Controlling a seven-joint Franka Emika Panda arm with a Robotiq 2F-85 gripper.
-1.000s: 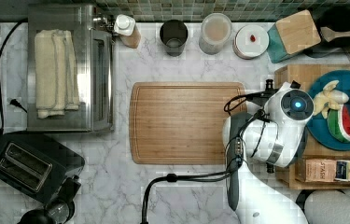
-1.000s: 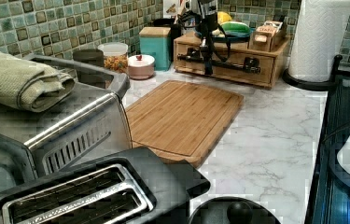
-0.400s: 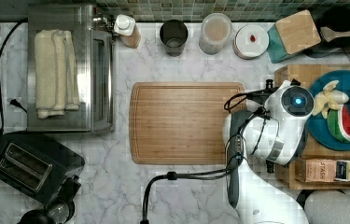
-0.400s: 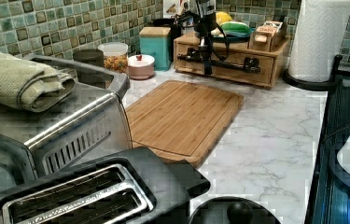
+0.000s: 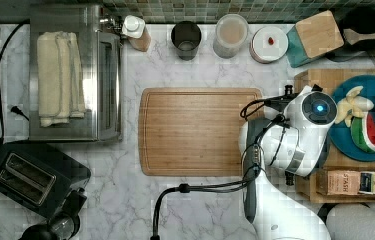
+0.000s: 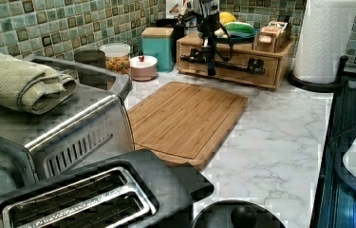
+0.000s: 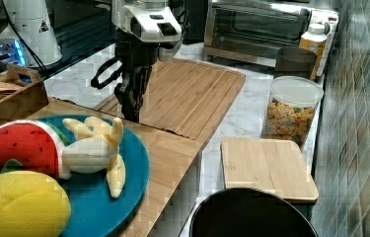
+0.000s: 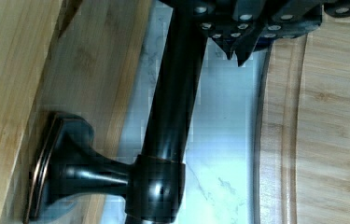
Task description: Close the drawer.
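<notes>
In the left view I see first the black toaster (image 6: 85, 199) and the silver toaster oven (image 6: 47, 128) with a folded towel (image 6: 19, 83) on top. Behind them the wooden cutting board (image 6: 187, 118) lies flat on the white marble counter (image 6: 280, 142). Beyond the board, against the green tile wall (image 6: 47, 26), stands the drawer (image 6: 235, 64), with a paper towel roll (image 6: 325, 40) just beside it. The gripper (image 6: 210, 66) is at the black bar handle (image 8: 175, 107), right in front of the drawer. Its fingers are closed, but not on the bar.
</notes>
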